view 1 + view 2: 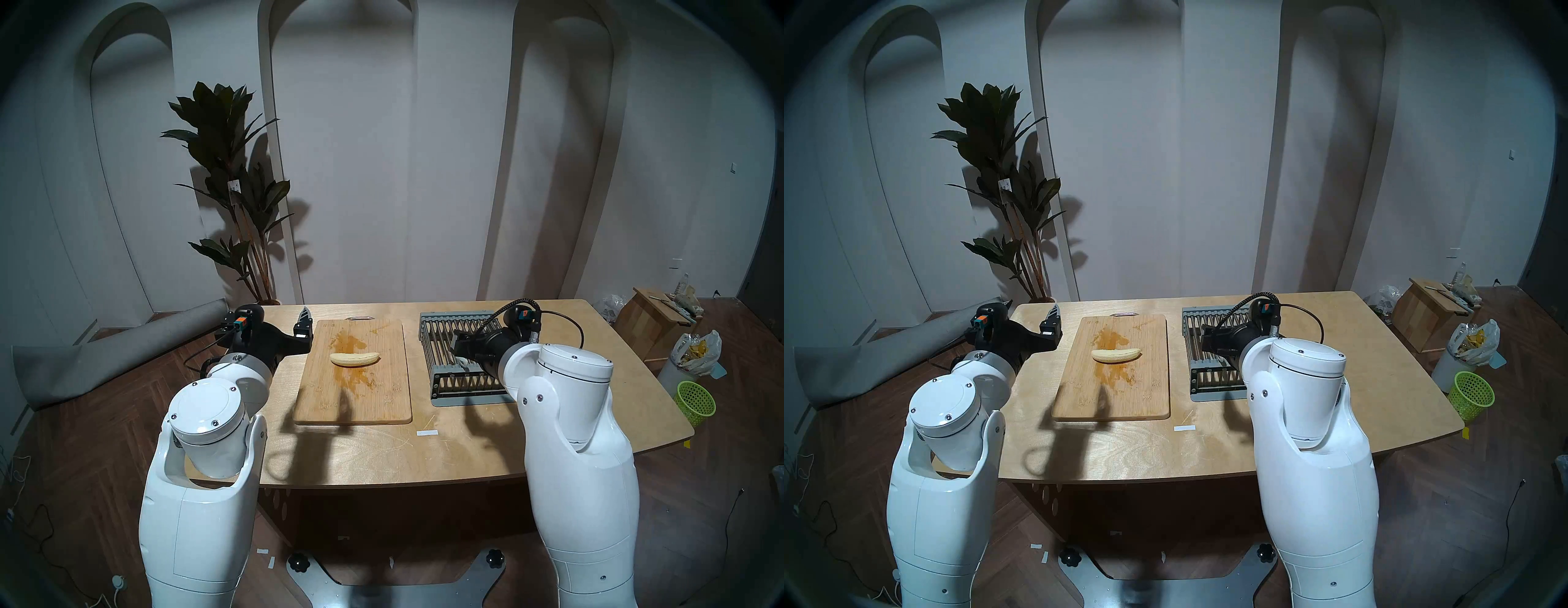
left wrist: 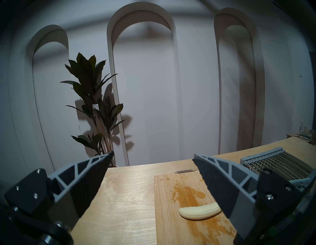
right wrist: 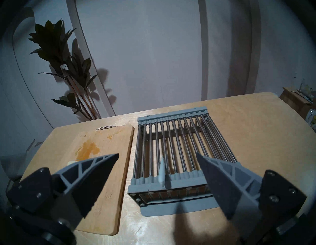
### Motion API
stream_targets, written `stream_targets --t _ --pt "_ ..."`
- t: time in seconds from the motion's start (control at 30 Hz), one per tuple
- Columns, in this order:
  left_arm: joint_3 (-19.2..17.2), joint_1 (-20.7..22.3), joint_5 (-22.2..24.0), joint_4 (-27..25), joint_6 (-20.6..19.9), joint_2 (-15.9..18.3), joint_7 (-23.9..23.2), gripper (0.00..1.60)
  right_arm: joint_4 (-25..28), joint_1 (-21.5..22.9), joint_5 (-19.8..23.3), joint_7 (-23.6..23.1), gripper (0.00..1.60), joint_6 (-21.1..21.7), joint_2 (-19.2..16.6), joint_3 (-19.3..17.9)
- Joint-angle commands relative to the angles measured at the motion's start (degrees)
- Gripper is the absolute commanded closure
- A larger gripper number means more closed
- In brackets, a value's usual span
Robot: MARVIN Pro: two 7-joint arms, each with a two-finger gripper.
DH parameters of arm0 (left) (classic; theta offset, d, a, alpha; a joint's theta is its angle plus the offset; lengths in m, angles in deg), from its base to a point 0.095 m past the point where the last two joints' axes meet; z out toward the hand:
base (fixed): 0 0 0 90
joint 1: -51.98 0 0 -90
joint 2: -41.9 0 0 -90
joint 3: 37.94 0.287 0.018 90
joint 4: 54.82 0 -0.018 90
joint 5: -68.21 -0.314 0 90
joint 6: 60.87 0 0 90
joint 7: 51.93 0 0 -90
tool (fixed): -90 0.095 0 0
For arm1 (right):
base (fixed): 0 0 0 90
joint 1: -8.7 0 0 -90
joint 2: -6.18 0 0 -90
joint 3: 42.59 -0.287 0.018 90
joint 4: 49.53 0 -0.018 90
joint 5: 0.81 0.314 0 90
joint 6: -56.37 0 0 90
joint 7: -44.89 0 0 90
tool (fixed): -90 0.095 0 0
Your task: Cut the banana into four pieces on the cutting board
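Observation:
A whole peeled banana (image 1: 355, 358) lies crosswise near the middle of the bamboo cutting board (image 1: 365, 403), over an orange-brown stain. My left gripper (image 1: 303, 325) hovers just off the board's far left edge, open and empty. In the left wrist view its fingers (image 2: 153, 154) stand wide apart, with the banana (image 2: 200, 212) low and right on the board (image 2: 171, 222). My right gripper (image 1: 456, 344) hangs open over the grey rack. Between its spread fingers (image 3: 157, 154) a pale grey-blue handle (image 3: 162, 172) sticks up from the rack's bars. Only the banana's tip (image 3: 71, 162) shows there.
The grey slatted metal rack (image 1: 458, 316) stands right of the board on the wooden table (image 1: 382, 458). A white tape strip (image 1: 427, 432) lies near the front. A potted plant (image 1: 231, 191) stands behind the table's left corner. On the floor at right are a green basket (image 1: 695, 401) and a wooden box (image 1: 649, 322).

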Motion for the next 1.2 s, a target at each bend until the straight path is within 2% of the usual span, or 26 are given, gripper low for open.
stream_targets --t 0.0,0.1,0.3,0.7,1.17 --pt "0.13 0.49 -0.15 -1.16 0.17 -0.06 0.18 0.00 -0.38 1.34 3.59 6.08 0.00 -0.15 0.75 1.19" --pt "0.14 0.48 -0.14 -1.17 0.17 -0.06 0.20 0.00 -1.25 1.60 5.41 9.05 0.00 -0.15 0.74 1.95" --pt "0.15 0.48 -0.13 -1.17 0.16 -0.04 0.23 0.00 -3.40 2.47 7.68 12.07 0.00 -0.15 -0.19 2.58" --pt "0.16 0.48 -0.09 -1.17 0.17 0.00 0.26 0.00 -6.66 5.44 12.27 12.67 0.00 -0.15 -6.31 4.20" --pt "0.18 0.48 -0.06 -1.18 0.16 0.03 0.30 0.00 -9.75 8.05 17.64 13.27 0.00 -0.15 -11.37 5.15"
